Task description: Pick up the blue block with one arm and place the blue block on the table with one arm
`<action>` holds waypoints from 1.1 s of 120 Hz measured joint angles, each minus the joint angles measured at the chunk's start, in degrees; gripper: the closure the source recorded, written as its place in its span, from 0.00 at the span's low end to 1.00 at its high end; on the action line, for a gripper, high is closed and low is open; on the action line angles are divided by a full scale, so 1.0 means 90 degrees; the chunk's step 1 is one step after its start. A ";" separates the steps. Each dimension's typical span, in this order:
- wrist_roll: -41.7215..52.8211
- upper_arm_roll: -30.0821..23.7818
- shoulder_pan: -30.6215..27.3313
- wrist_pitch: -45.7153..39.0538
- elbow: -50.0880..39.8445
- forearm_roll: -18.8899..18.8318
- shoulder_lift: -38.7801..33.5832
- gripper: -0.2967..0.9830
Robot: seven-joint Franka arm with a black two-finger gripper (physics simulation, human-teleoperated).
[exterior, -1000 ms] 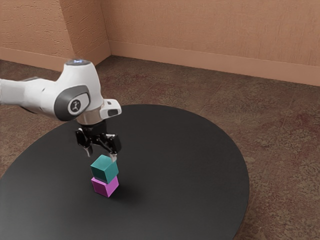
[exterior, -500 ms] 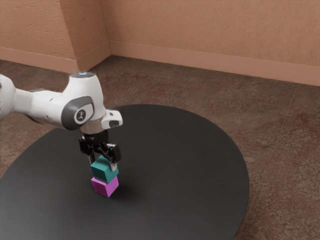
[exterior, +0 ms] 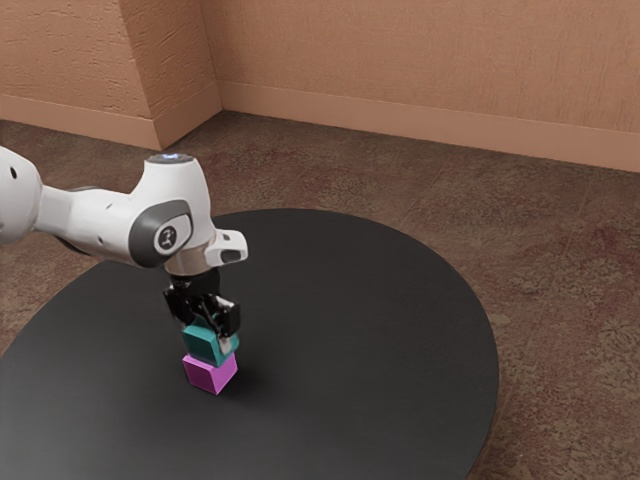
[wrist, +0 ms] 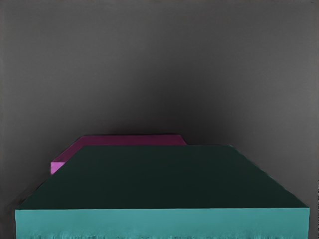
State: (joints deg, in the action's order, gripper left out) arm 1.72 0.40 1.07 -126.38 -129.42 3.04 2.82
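Black table (exterior: 370, 320), block (exterior: 204, 345) under gripper (exterior: 208, 338)

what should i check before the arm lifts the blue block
1. Gripper down at the blue (teal) block: ok.
2. Firm grip on it: cannot tell.
3. Purple block sitting on the table: ok.
4. Blue block squarely over the purple one: not ok, the wrist view shows purple jutting out past one side.
5. Blue block on the table, the goal: not ok, it is on the purple block.
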 joint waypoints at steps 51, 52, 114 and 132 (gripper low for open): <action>0.0405 0.1027 -0.1190 0.0464 0.0659 -0.0147 -0.0049 0.55; 0.0420 0.1030 -0.1243 0.0461 0.0664 -0.0145 -0.0023 0.55; 0.1074 0.1059 -0.0733 -0.0145 0.0694 -0.0008 0.0853 0.41; 0.1260 0.1059 -0.0733 -0.0165 0.0706 0.0091 0.0839 0.32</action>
State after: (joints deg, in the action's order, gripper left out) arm 13.06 9.93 -5.53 -127.87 -123.08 3.85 10.37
